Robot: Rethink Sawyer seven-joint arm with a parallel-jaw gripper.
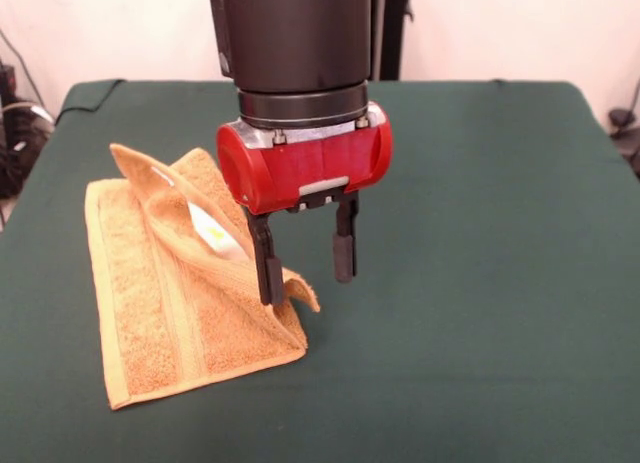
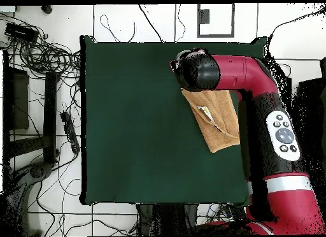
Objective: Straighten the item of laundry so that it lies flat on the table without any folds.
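The item of laundry [image 1: 160, 303] is an orange-tan towel on the left part of the table [image 1: 480, 283]. One flap is folded over and stands up in a ridge, showing a white tag [image 1: 215, 233]. My gripper [image 1: 308, 288] hangs well above the table near the towel's right corner with its fingers apart, so it is open. My right finger [image 1: 266, 268] shows in front of the raised, curled corner [image 1: 300, 291]. The left finger [image 1: 345, 248] is over bare cloth. In the overhead view the towel [image 2: 219, 129] lies near the table's right edge, and the arm's head [image 2: 196, 70] covers the gripper.
The green table [image 2: 140, 120] stretches wide beside the towel. Cables [image 2: 44, 56] and equipment lie on the floor beyond its edges. The red arm [image 2: 280, 132] runs along the table's right side in the overhead view.
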